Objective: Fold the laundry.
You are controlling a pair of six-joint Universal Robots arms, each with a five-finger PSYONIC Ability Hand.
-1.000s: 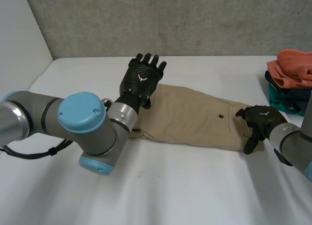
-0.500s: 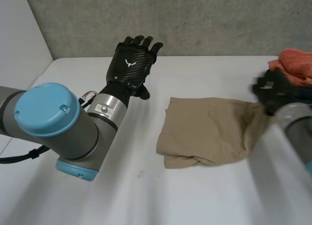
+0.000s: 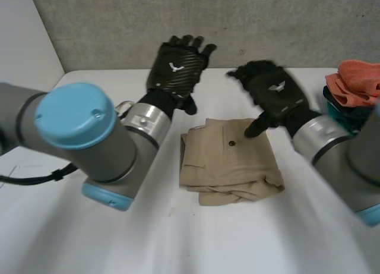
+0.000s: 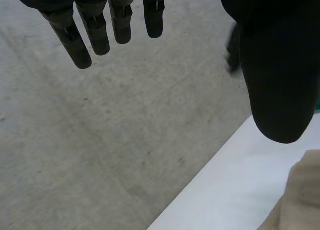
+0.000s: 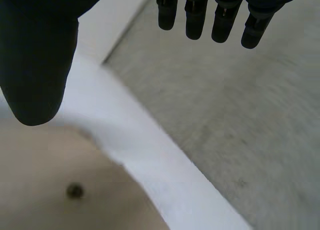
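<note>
Khaki trousers (image 3: 228, 167) lie folded, lumpy at near edge, mid bench (image 3: 178, 244). My right hand (image 3: 276, 91) hovers over their far edge, fingers spread, empty. Left hand (image 3: 177, 69) raised beyond, fingers straight, empty. I judge fold made; next: press flat, square near edge.

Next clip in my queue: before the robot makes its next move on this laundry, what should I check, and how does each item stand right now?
1. Left hand free of cloth, fingers straight: ok.
2. Right hand holding nothing, fingers straight, over the far edge of the beige trousers: ok.
3. Trousers folded into a compact stack, button facing up: ok.
4. Fold tidy: not ok, the near edge is bunched.
5. Trousers lying fully on the white table: ok.
6. Orange pile apart from the trousers: ok.
</note>
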